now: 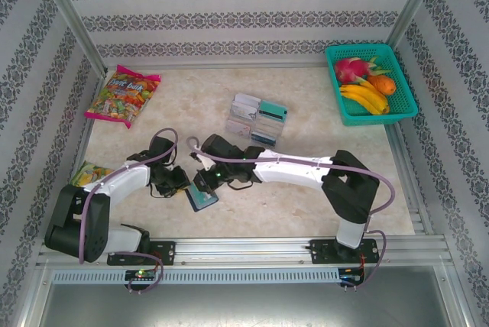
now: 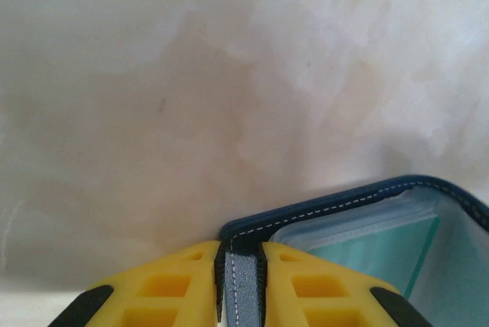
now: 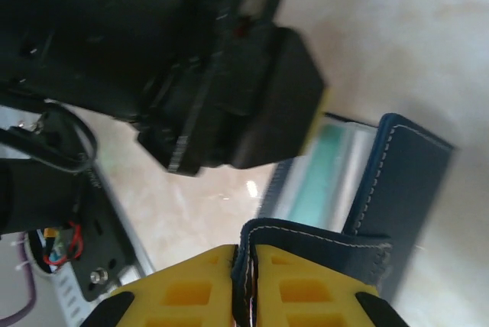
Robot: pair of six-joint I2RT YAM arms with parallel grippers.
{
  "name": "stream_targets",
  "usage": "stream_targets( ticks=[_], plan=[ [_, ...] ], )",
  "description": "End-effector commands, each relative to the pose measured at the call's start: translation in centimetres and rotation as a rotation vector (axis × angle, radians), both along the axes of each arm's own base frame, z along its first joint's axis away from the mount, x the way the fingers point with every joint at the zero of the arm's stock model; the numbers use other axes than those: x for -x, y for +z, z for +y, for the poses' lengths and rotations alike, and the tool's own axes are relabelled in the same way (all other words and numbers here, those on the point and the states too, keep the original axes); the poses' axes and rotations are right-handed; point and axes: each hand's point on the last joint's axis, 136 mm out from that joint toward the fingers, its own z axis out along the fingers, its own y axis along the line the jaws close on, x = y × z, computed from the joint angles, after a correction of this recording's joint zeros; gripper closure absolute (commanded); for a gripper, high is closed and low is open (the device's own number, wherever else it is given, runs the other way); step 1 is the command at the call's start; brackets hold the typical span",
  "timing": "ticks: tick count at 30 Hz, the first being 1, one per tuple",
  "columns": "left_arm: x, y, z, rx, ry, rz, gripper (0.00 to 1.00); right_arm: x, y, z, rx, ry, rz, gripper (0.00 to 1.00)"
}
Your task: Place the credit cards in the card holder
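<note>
Beige marbled table (image 1: pixel 191 90), candy bag (image 1: pixel 122 96), fruit basket (image 1: pixel 374 119), card tray (image 1: pixel 256 120)

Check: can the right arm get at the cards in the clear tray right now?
Probably not yet. The right gripper is shut on a flap of the card holder, which the left gripper also pinches. Once released, the bare table toward the clear tray and cards looks unobstructed.

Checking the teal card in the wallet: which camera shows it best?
Left wrist: the teal card lies large and clear inside the card holder. Right wrist shows it blurred; the top view, as a tiny teal patch.
</note>
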Motion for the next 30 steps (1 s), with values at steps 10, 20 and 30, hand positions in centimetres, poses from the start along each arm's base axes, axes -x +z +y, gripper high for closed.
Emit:
stream_targets(
  ticks=[10, 20, 30],
  plan=[
    [-4.3, 3.8, 2.3, -0.047, 0.062, -0.127, 0.77, 1.1, -2.7, 2.7, -0.036, 0.012, 0.119, 0.88],
    [-7.3, 7.3, 3.7, 0.01, 0.108, -0.213, 0.77, 0.5, -5.5, 3.1, 0.003, -0.007, 0.129, 0.88],
    [-5.1, 5.3, 2.9, 0.059, 0.091, -0.161, 0.77, -0.6, -9.0, 1.4, 0.134, -0.043, 0.098, 0.85]
  ],
)
